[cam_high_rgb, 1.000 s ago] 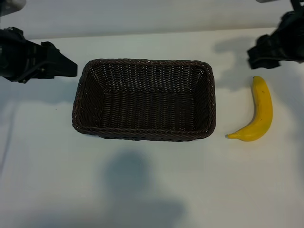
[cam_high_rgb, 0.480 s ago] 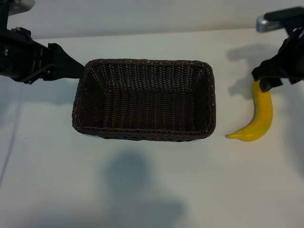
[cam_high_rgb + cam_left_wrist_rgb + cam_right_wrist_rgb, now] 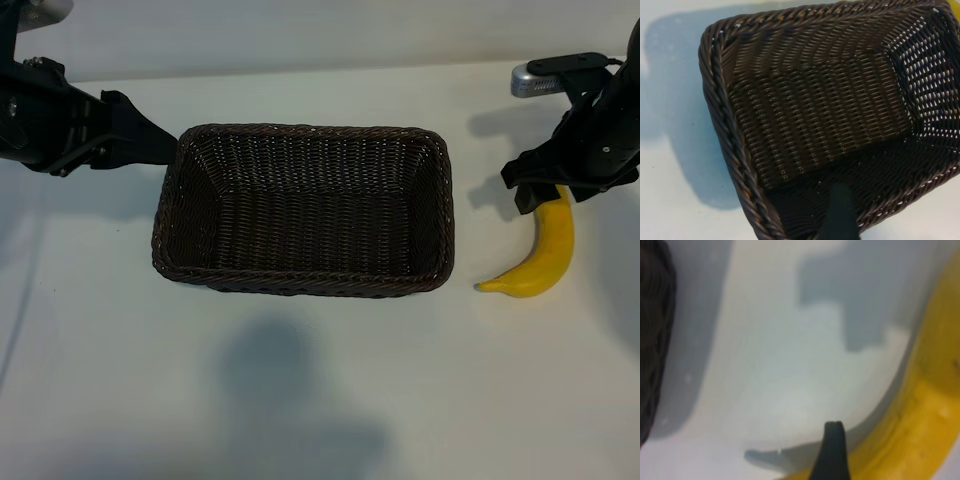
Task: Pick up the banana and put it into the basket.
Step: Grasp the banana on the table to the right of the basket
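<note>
The yellow banana [image 3: 548, 255] lies on the white table to the right of the dark brown wicker basket [image 3: 300, 131], its curve bowing away from the basket. My right gripper [image 3: 548, 195] hovers over the banana's far end and hides it. It is open, with nothing held. In the right wrist view one black finger [image 3: 834, 450] stands beside the banana [image 3: 927, 420], and the basket's edge [image 3: 654, 340] shows at the side. My left gripper [image 3: 150, 145] is open at the basket's far left corner. Its finger [image 3: 842, 215] shows over the basket's rim [image 3: 720, 125].
The basket holds nothing. White tabletop [image 3: 300, 380] stretches in front of the basket and round the banana, with soft shadows of the arms on it. The table's far edge runs just behind both arms.
The right arm has come forward and down over the banana's far end, which it now covers. The left arm slid right to the basket's corner early on, then stayed still.
</note>
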{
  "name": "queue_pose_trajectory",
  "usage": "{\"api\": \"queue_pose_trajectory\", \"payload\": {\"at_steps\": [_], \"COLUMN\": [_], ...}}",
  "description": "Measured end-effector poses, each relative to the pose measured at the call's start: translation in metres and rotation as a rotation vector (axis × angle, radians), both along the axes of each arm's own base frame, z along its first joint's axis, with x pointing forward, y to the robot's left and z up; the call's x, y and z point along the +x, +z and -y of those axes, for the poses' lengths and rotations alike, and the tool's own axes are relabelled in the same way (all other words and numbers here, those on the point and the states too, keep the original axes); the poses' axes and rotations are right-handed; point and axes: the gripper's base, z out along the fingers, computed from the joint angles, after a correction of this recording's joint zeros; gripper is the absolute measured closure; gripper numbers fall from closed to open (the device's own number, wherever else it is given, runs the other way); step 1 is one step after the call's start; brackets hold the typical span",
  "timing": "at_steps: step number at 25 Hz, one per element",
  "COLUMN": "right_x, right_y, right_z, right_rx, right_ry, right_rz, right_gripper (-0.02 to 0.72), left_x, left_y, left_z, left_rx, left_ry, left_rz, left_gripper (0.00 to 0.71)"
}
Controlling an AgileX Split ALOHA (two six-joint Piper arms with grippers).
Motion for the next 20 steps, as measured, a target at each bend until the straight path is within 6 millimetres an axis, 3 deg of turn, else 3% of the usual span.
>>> {"api": "queue_pose_trajectory", "payload": {"at_steps": [10,20], "right_x": [0.009,0.014], "right_y": [-0.024,-0.032], "right_z": [0.001,0.004], "right_rx": [-0.030,-0.071], "right_ry": [0.009,0.028], "right_rz": [0.007,0.038], "right_gripper": [0.070,0.081], "left_x": [0.000,0.000], "left_y": [0.000,0.000], "left_z": [0.000,0.000], "left_rx": [0.000,0.001], "left_ry": [0.000,0.000], "left_rz": [0.000,0.002], "left_gripper": [0.106,0.106]}}
